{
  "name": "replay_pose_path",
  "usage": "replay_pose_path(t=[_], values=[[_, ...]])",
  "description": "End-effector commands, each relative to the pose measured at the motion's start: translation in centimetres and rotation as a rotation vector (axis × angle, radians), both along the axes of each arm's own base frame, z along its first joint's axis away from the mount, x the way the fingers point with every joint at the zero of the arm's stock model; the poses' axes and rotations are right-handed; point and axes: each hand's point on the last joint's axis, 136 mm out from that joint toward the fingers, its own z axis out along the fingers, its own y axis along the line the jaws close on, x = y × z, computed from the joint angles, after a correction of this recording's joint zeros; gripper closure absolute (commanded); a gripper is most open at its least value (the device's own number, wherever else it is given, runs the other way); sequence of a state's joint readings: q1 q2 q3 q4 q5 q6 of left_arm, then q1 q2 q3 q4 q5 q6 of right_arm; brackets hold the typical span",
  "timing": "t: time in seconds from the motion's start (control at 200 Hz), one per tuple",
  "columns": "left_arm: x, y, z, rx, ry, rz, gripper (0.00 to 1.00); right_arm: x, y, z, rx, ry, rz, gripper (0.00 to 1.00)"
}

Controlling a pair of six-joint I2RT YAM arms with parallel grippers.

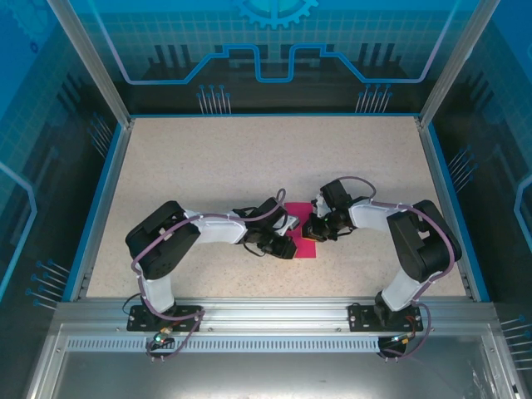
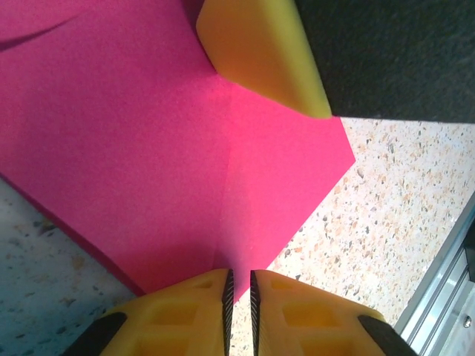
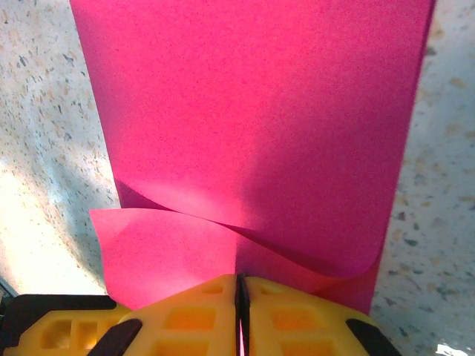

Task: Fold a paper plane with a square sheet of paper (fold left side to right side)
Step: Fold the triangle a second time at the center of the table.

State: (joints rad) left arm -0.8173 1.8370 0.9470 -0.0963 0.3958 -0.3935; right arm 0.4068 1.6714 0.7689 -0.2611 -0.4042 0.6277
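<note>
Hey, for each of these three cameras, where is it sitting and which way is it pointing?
Top external: above and behind the robot, looking down at the table; the left arm and right arm show whole.
Left wrist: on the left arm, looking past the left gripper at the pink sheet on the table.
Right wrist: on the right arm, looking past the right gripper, slightly open at the pink sheet's lifted edge.
Shared: all three show the pink sheet.
</note>
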Motion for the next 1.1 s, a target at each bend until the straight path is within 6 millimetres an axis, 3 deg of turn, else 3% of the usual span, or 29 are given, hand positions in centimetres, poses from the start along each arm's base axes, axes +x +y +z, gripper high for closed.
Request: replay_pose_path(t=[0.0, 0.4, 0.53, 0.82, 0.935, 1.095], values=[[-0.8, 1.3, -1.8, 0.057, 0.032, 0.004, 0.84, -2.4, -1.2, -2.8, -0.093, 0.100, 0.015, 0.89], [-3.1, 3.4, -2.1, 0.058, 0.078, 0.035, 0.90, -2.4, -1.1, -2.9, -0.093, 0.105, 0.019, 0.89], [-3.2, 3.7, -1.2, 0.028, 0.073, 0.051, 0.92, -2.3, -1.0, -2.9, -0.092, 0.106, 0.019, 0.89], [-0.9, 2.2, 3.7, -0.100, 0.008, 0.054, 0.92, -2.2, -0.9, -2.8, -0.090, 0.103, 0.023, 0.89], [-0.2, 1.1, 3.9, -0.111, 0.008, 0.033, 0.91, -2.3, -0.9, -2.8, -0.089, 0.103, 0.024, 0.89], [0.7, 0.4, 2.5, -0.083, 0.017, 0.029, 0.87, -2.3, -1.0, -2.7, -0.089, 0.100, 0.026, 0.89]])
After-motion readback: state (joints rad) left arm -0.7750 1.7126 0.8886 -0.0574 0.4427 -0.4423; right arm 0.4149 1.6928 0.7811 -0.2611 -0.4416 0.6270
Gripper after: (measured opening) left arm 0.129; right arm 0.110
